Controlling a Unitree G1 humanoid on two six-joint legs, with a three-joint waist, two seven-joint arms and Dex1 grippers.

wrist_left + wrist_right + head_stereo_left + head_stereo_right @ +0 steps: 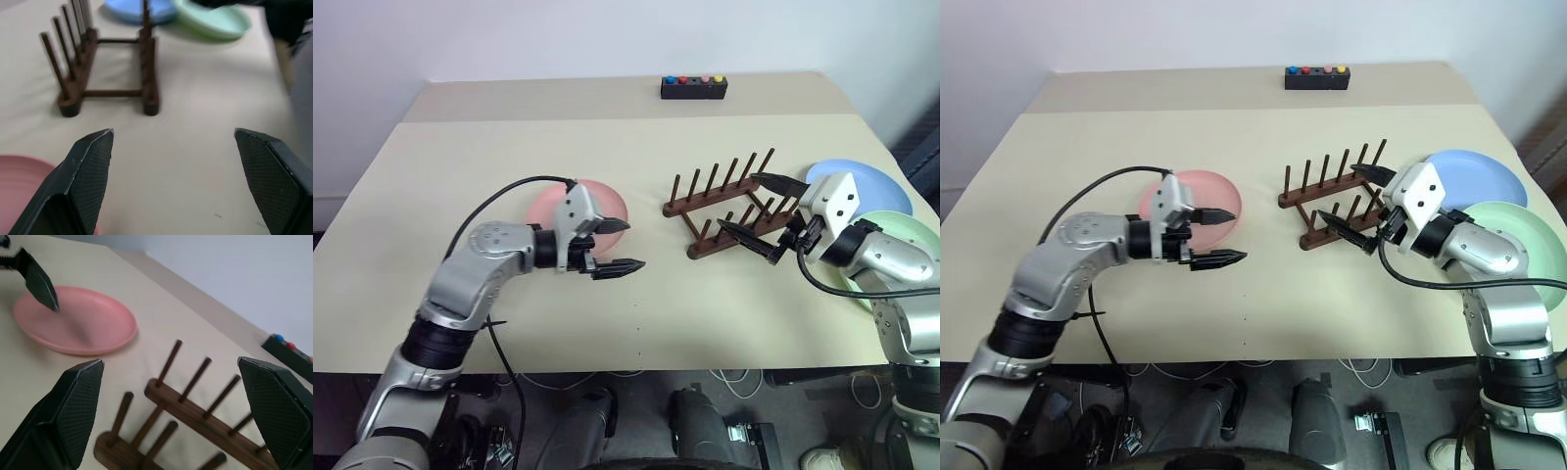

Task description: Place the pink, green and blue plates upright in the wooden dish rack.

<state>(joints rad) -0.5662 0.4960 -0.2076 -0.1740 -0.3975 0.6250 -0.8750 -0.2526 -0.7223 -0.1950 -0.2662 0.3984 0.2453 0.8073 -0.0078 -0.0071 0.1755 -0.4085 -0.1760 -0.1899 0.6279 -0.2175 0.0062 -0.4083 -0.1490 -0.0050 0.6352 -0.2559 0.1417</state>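
Observation:
The pink plate (546, 208) lies flat on the table, left of centre. My left gripper (635, 245) hovers open over its right edge, pointing toward the wooden dish rack (700, 204); nothing is between its fingers (93, 166). The rack stands empty in the middle right of the table. My right gripper (735, 202) is open just above and in front of the rack's right end, holding nothing. The blue plate (876, 181) and the green plate (913, 233) lie flat at the right edge, the green one overlapping the blue; my right arm covers part of both.
A small black box with coloured buttons (693, 87) sits at the back of the table. Bare tabletop (705, 304) stretches between the two grippers and along the front edge. The plates on the right lie close to the table's right edge.

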